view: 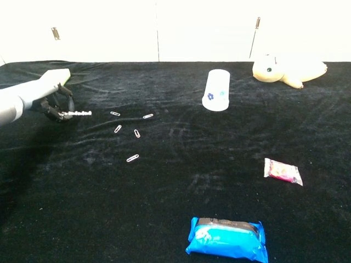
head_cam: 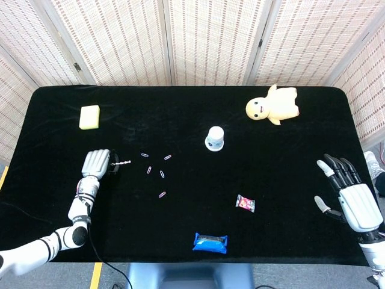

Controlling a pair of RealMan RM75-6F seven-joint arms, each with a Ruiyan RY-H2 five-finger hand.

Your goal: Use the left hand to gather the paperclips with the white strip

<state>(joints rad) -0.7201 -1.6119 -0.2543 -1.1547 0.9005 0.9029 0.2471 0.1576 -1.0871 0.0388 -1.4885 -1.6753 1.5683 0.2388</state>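
Several paperclips [head_cam: 159, 170] [view: 130, 133] lie scattered on the black table [head_cam: 192, 241], left of centre. My left hand [head_cam: 96, 164] [view: 48, 98] is to their left, fingers curled around a short white strip [head_cam: 123, 162] [view: 77, 113] that sticks out toward the clips. The strip's tip is a short gap from the nearest paperclip [view: 115, 113]. My right hand [head_cam: 349, 192] hangs open at the table's right edge, holding nothing; it does not show in the chest view.
A yellow sponge [head_cam: 89, 117] lies behind the left hand. A white cup [head_cam: 215, 138] stands upside down near centre, a yellow plush toy [head_cam: 274, 104] at the back right, a small pink packet [head_cam: 245, 203] and a blue snack pack [head_cam: 210, 242] toward the front.
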